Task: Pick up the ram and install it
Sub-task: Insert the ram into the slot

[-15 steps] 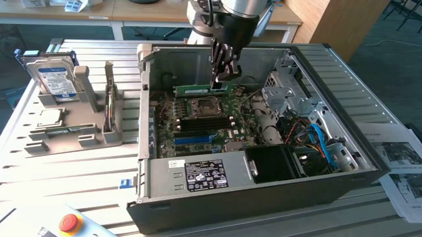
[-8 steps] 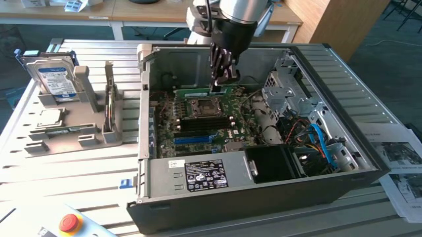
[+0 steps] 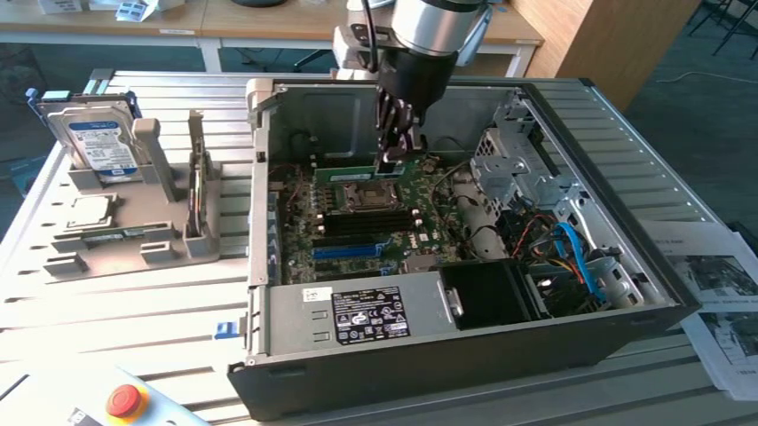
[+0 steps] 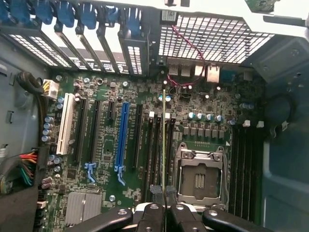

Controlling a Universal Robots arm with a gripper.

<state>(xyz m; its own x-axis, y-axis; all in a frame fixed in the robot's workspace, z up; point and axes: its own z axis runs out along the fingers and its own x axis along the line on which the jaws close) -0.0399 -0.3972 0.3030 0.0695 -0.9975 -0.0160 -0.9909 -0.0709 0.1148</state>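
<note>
With its fingers closed on the ram (image 4: 164, 140), the pincer (image 4: 164, 194) hangs inside the open computer case (image 3: 414, 377). The thin green stick is pinched between the pads and stands on edge directly below the pincer, stretching lengthwise away from the fingertips. It sits over the dark memory slots (image 4: 151, 154) of the motherboard (image 4: 106, 84), just beside the processor socket (image 4: 199, 176). Whether it touches a slot cannot be told.

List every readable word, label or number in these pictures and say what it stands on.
No text can be read.
Hard drive label: print too small.
Black power supply label: white marks, blurred.
Printed sheets: too small.
Motherboard markings: too small.
</note>
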